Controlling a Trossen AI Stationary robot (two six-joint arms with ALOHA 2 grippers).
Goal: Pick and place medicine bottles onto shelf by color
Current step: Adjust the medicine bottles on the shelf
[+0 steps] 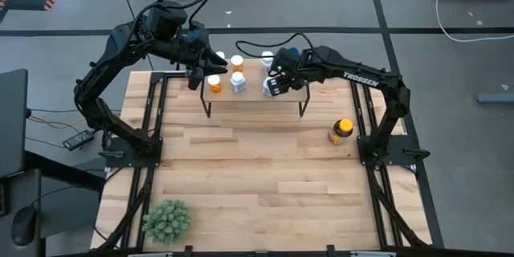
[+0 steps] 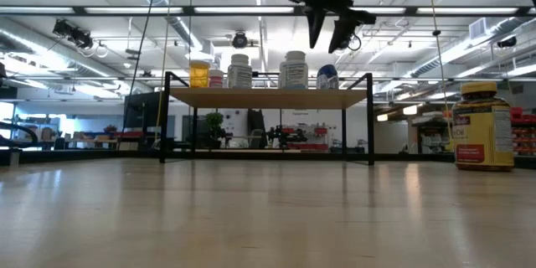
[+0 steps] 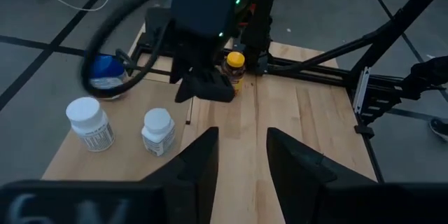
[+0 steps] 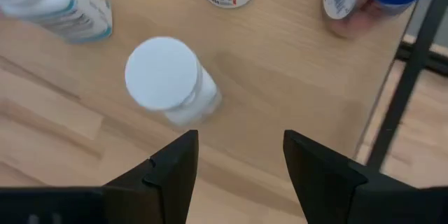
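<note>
Several bottles [image 1: 238, 83] stand on the shelf [image 1: 255, 96], one yellow-capped bottle [image 1: 340, 131] off on the table [image 1: 257, 185], and I see both grippers, left [image 1: 195, 78] and right [image 1: 275, 86], spread empty above the shelf.

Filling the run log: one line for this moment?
left tool: open, empty, above shelf | right tool: open, empty, over white bottle | amber bottle: on table

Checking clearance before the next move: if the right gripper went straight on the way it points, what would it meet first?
Probably the white-capped bottle on the shelf; the open right gripper points down at it, slightly off-centre.
</note>
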